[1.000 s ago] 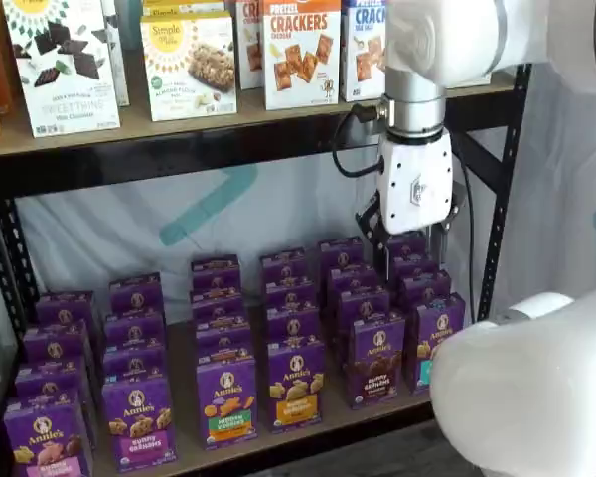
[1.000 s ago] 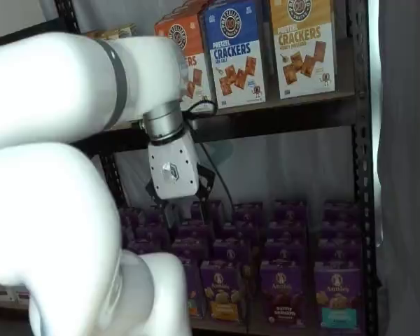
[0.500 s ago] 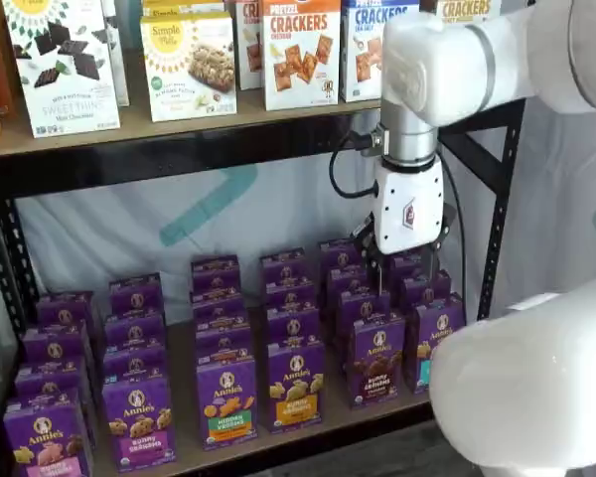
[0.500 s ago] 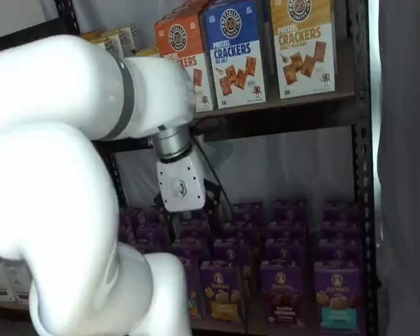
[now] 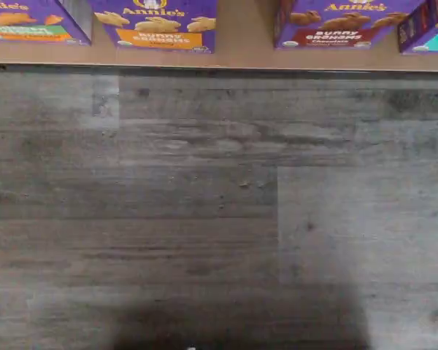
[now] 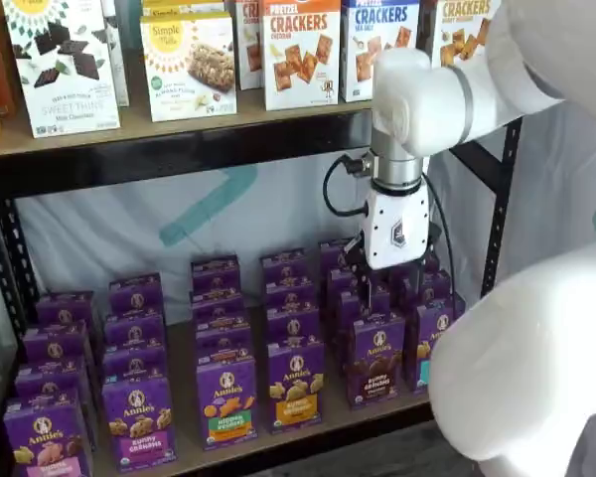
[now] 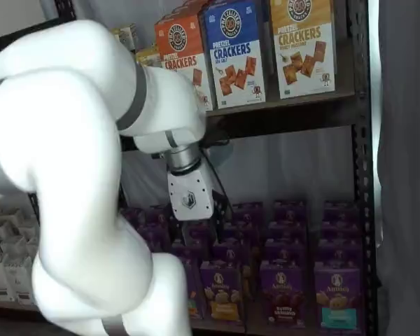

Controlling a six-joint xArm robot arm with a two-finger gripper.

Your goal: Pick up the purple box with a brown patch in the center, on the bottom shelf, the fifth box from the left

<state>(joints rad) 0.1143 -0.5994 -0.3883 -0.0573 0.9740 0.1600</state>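
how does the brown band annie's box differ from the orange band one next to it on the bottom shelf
The purple box carries a dark brown band and dark brown bunny crackers; the orange-band box shows an orange-yellow band and pale golden crackers. In the wrist view, the purple box's band reads "Bunny Grahams Chocolate". Both are small upright purple Annie's cartons with a round white logo, front of their rows on the bottom shelf.

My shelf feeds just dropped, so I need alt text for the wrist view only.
The wrist view is mostly grey wood-plank floor, with only the front edge of the bottom shelf along one side. Four purple Annie's cartons peek in there, among them the purple box with its brown Bunny Grahams band; no fingers show.
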